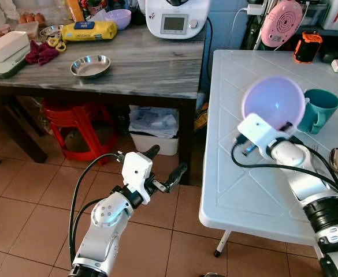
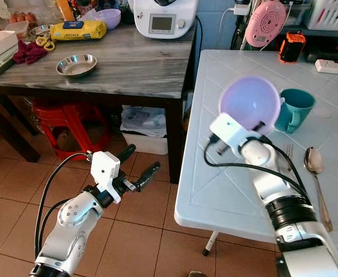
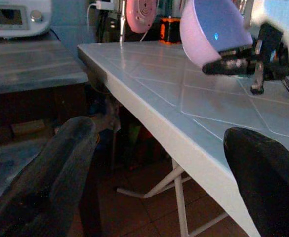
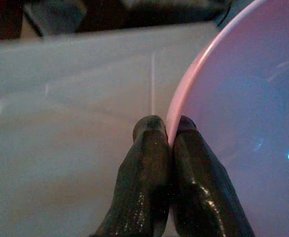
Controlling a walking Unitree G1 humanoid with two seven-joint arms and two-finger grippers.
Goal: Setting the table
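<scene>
Terracotta floor tiles [image 1: 18, 202] run under two tables: a dark wood table with a grey marbled top [image 1: 145, 63] at 11 o'clock and a white plastic folding table [image 1: 238, 173] at 2 o'clock.

Right gripper [image 4: 168, 129]: fingers pinched together on the rim of a lilac bowl [image 1: 274, 103], one finger inside and one outside. The bowl is held tilted above the white table, its opening facing the head camera. Whether its lower edge touches the tabletop cannot be determined.

Just beside the bowl, at 3 o'clock of it, a teal mug [image 1: 319, 109] stands upright on the white table. A metal spoon [image 2: 314, 167] lies at 4 o'clock of the bowl, with a fork [image 2: 289, 153] partly hidden behind the right arm.

Left gripper [image 1: 164, 168]: fingers spread apart, holding nothing, hanging over the floor near the white table's left edge.

On the marbled top: a steel dish [image 1: 91, 65], a yellow package [image 1: 89, 31], a second lilac bowl [image 1: 118, 18] and a white kitchen appliance [image 1: 176, 17]. A red stool [image 1: 73, 124] stands beneath it.
</scene>
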